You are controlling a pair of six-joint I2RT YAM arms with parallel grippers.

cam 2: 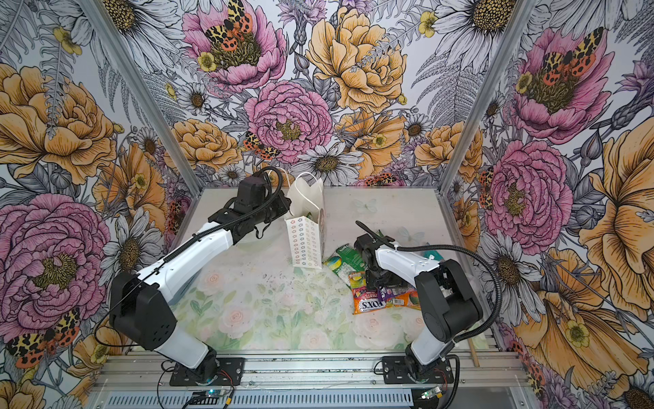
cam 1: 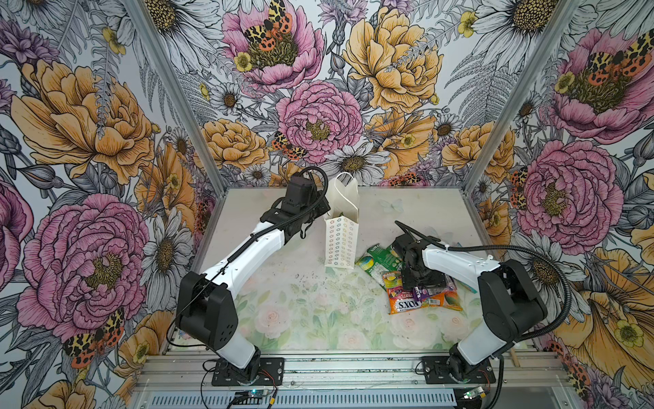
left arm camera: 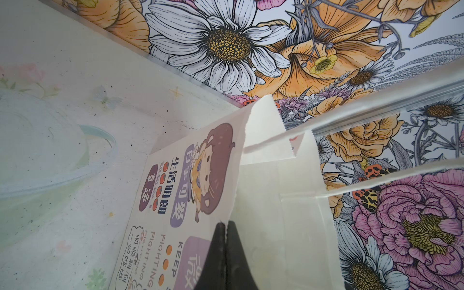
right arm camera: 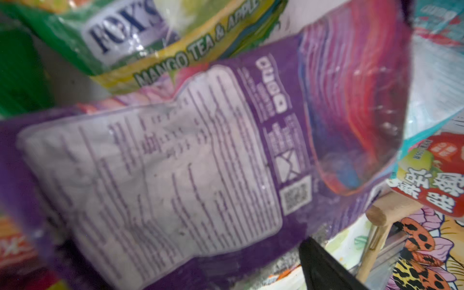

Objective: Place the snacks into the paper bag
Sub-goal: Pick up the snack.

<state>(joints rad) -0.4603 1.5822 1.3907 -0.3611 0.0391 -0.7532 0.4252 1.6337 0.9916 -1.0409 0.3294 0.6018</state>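
The left claw (left arm camera: 225, 226) is pinched shut on the rim of the upright paper bag (cam 1: 340, 244); the right claw (cam 1: 423, 281) is spread wide and empty, directly above the purple packet (right arm camera: 175, 163) (topmost of the snacks (cam 1: 403, 304) heaped on the table (cam 1: 300, 318)); the bag stands just beside the heap, toward the left arm.

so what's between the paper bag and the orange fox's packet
A green packet lies between the paper bag and the orange packet, close by the bag's base. Both top views show it.
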